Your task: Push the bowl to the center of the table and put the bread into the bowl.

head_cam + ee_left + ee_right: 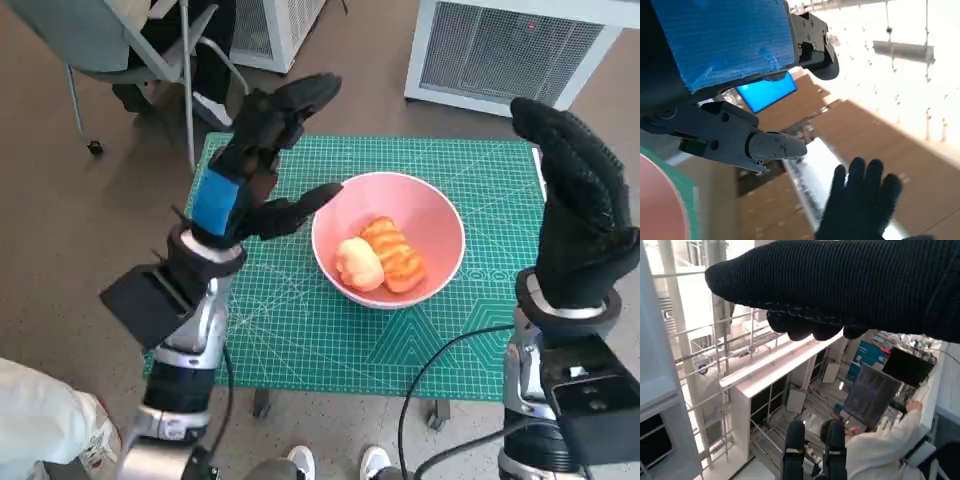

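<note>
A pink bowl (430, 218) stands near the middle of the green cutting mat (300, 330) in the head view. Two pieces of bread lie inside it: a pale round roll (358, 263) and a striped orange loaf (393, 254). My left hand (258, 158) is raised beside the bowl's left rim, fingers spread, holding nothing. My right hand (580, 205) is raised above the mat's right edge, fingers straight, empty. The left wrist view shows the left hand's fingers (772, 145), a sliver of the bowl (657, 200) and the gloved right hand (860, 200).
A chair (130, 45) with a seated person's legs stands beyond the table's far left corner. White ventilated units (510, 50) sit on the floor behind the table. A person's shoes (335, 462) show at the near edge. A person in white (885, 447) sits at a desk in the right wrist view.
</note>
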You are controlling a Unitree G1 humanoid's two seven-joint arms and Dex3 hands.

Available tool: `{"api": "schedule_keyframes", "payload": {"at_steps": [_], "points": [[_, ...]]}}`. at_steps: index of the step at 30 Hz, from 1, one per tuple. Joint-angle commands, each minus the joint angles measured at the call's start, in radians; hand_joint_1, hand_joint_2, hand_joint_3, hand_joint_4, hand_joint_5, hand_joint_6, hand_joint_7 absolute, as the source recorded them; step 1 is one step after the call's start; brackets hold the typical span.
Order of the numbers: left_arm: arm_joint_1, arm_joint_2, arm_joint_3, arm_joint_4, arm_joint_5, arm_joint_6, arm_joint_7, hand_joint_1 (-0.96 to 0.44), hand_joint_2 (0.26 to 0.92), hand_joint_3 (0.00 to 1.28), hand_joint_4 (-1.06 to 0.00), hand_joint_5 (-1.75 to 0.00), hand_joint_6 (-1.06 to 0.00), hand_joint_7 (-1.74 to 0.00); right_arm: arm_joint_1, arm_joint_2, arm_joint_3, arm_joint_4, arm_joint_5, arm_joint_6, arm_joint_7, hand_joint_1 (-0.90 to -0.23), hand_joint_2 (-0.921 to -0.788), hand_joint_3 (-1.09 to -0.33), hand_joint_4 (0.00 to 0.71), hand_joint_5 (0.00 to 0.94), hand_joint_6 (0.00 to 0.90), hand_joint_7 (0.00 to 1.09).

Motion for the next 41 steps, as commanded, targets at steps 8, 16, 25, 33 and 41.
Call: {"api": "schedule_keyframes", "payload": {"at_steps": [8, 16, 25, 33, 41], "points": [[0.054, -0.007, -0.002, -0.106, -0.025, 0.065, 0.005, -0.34, 0.921, 0.39, -0.02, -0.74, 0.0, -0.94, -0.019, 0.013, 0.014, -0.009, -0.003, 0.03, -0.009, -0.363, -0.921, -0.524, 0.441, 0.001, 0.133, 0.69], [0.067, -0.015, 0.001, -0.127, -0.031, 0.081, 0.007, -0.35, 0.921, 0.39, -0.02, -0.75, 0.0, -0.95, -0.025, 0.007, 0.021, -0.014, -0.003, 0.04, -0.001, -0.364, -0.921, -0.523, 0.448, 0.004, 0.134, 0.7], [0.071, -0.026, 0.005, -0.135, -0.036, 0.081, 0.009, -0.36, 0.921, 0.4, -0.01, -0.76, 0.0, -0.96, -0.031, 0.0, 0.021, -0.023, 0.001, 0.062, 0.003, -0.374, -0.921, -0.509, 0.448, 0.003, 0.133, 0.7], [0.069, -0.031, 0.005, -0.133, -0.027, 0.077, 0.018, -0.37, 0.921, 0.39, -0.01, -0.78, 0.0, -0.97, -0.035, -0.004, 0.023, -0.029, 0.009, 0.082, 0.011, -0.382, -0.921, -0.502, 0.452, 0.005, 0.133, 0.7], [0.065, -0.035, 0.005, -0.137, -0.026, 0.077, 0.026, -0.37, 0.921, 0.39, 0.0, -0.79, 0.0, -0.98, -0.037, -0.001, 0.03, -0.022, 0.013, 0.091, 0.021, -0.382, -0.921, -0.502, 0.453, 0.005, 0.132, 0.7]]}}
